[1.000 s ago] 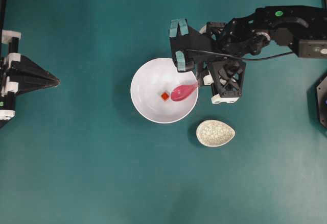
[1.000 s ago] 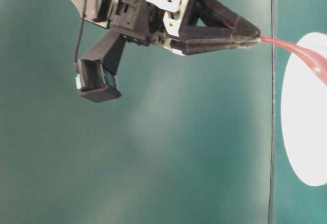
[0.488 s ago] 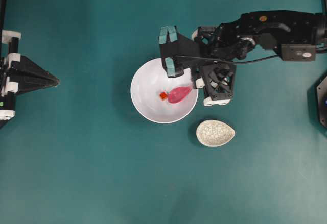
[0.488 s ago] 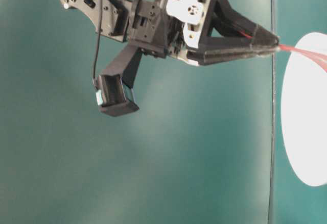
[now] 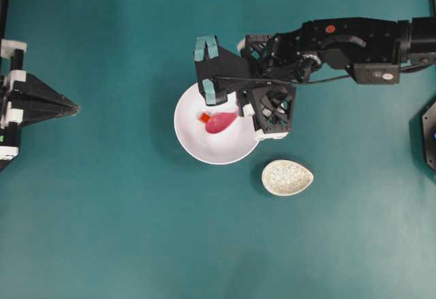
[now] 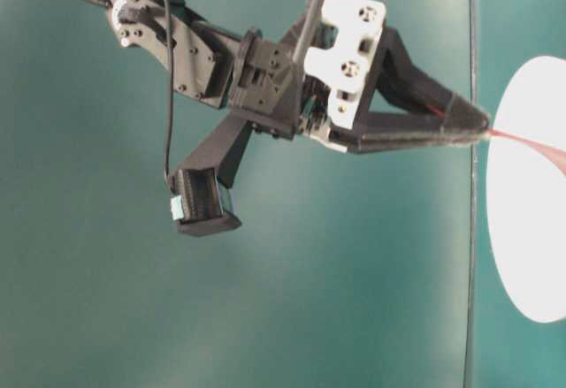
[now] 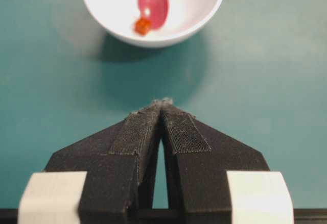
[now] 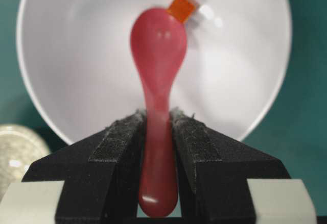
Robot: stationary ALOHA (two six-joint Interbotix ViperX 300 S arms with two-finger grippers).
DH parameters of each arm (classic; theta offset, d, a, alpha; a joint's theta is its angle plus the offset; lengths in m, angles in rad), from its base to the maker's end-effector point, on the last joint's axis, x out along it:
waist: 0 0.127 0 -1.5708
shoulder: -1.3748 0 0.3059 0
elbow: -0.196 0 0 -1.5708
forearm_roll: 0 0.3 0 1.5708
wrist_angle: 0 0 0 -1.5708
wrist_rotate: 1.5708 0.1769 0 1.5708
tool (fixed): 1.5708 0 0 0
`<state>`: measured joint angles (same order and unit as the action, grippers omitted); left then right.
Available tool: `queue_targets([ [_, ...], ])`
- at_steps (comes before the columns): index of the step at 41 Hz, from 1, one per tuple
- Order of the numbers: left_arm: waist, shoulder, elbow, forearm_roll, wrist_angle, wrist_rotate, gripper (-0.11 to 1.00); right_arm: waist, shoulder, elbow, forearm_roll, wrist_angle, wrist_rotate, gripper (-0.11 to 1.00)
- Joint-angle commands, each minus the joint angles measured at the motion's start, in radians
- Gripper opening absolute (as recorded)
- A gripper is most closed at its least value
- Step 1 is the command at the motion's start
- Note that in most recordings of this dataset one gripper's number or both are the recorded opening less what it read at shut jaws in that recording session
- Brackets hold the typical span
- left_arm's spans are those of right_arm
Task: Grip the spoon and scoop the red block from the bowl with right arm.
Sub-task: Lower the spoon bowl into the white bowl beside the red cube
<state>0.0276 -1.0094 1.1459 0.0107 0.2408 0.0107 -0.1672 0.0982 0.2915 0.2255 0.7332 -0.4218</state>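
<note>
My spoon is glossy magenta-pink, and the block at its tip is red-orange against the plain white bowl. The table is teal, and the spoon rest is speckled grey-white with a crackle pattern.

I see a speckled grey-white egg-shaped spoon rest lying on the teal table, toward btm right of overhead view, pointed end facing right. From rt wrist cam only its blurred edge shows at lower left.
</note>
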Motion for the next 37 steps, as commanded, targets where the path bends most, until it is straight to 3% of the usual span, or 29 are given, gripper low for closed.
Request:
queue_targets([
  [1,-0.002,0.003,-0.031,0.003,-0.005,0.002,0.0,0.002,-0.014,-0.032,-0.012,-0.009,0.002,0.24],
  [10,-0.002,0.003,-0.031,0.003,-0.005,0.002,0.0,0.002,-0.012,-0.034,-0.023,-0.034,0.008,0.24],
  [24,-0.002,0.003,-0.031,0.003,0.005,0.002,0.0,0.002,-0.012,-0.034,-0.02,-0.074,0.092,0.24],
  [37,-0.002,0.003,-0.032,0.003,0.005,0.002,0.0,0.002,-0.028,-0.02,-0.005,-0.095,0.107,0.24],
])
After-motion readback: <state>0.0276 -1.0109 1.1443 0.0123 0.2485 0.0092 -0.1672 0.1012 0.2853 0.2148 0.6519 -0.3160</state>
